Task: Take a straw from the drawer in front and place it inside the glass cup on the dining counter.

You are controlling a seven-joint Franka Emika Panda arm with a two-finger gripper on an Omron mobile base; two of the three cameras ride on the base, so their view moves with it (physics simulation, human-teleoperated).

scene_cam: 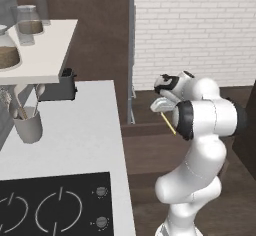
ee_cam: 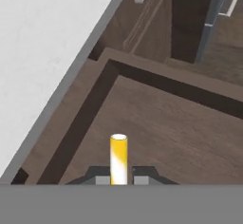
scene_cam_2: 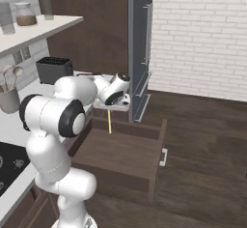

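Note:
My gripper (scene_cam_2: 110, 109) is shut on the straw (scene_cam_2: 109, 121), a thin pale-yellow stick that hangs straight down from the fingers above the open drawer (scene_cam_2: 123, 162). From the left base view the straw (scene_cam: 168, 123) slants down beside the arm's elbow. Along the hand view the straw (ee_cam: 118, 157) points away from the dark fingertips (ee_cam: 142, 176) toward the drawer's bare wooden bottom (ee_cam: 161, 128). The drawer's silver bar handle (scene_cam_2: 164, 157) faces right. The glass cup and the dining counter are out of view.
A white counter (scene_cam: 80, 130) with a black cooktop (scene_cam: 55, 205) lies left of the drawer, carrying a grey utensil holder (scene_cam: 27, 124) and a dark toaster (scene_cam_2: 54, 69). A shelf (scene_cam: 40, 50) with jars hangs above. A tall grey fridge (scene_cam_2: 140, 48) stands behind the drawer.

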